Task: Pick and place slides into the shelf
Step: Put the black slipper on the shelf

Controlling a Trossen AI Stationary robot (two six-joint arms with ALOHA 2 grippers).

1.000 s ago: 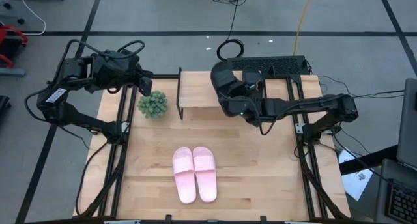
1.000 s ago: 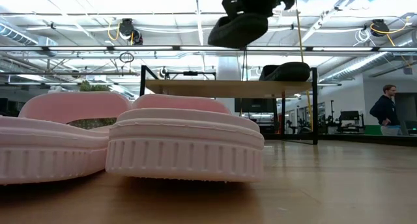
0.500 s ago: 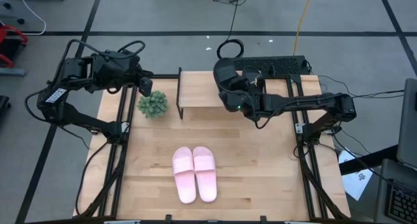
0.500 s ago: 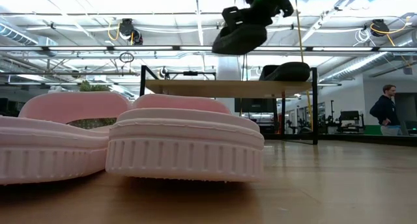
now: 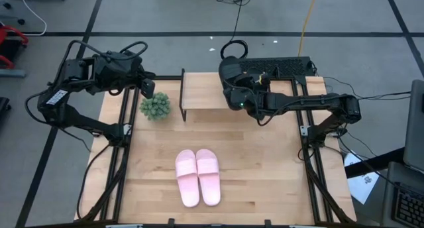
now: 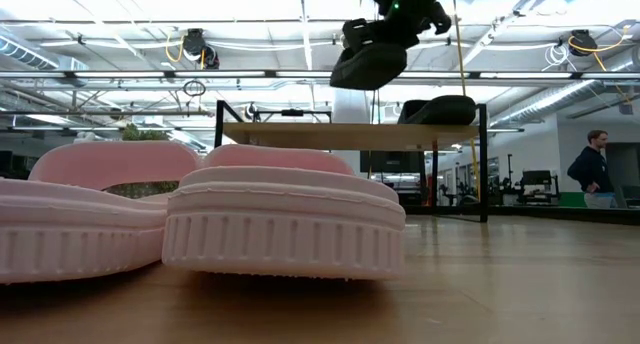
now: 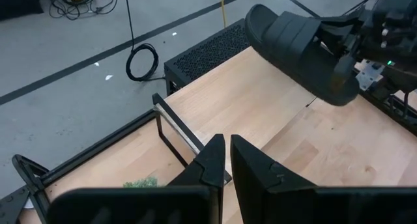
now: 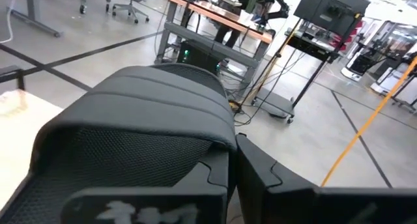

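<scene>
Well, far left the left hand [image 7: 227,140] had not moved: parked at the counter's [image 5: 265,168] back-left corner, fingers nearly closed w/ only a slit between them, holding nothing. Just beside it sat the plant [image 5: 154,105], same spot as before.

Next, the shelf [image 5: 199,89] at back-centre, its left part bare. In front, well apart from it, the pink pair [image 5: 197,177] lay side by side near the front edge, untouched.

The change was all on the right. The right hand [image 8: 233,160] was clamped on a black slide [image 6: 368,64], fingers closed tight on its side. Over the last sec. it had moved that slide only a little further back, still over the right part of the plank. In the low view the slide had dropped a little and drifted right, but hung clear above the plank, not touching. The other black slide [image 6: 438,109] already sat on the shelf's right end.

My read: second black slide was about to be set beside its mate, approx. halfway thru the task, pink pair to follow.

Writing: none legible. Some white marks on the right hand's body in its wrist view were too blurred to read.
</scene>
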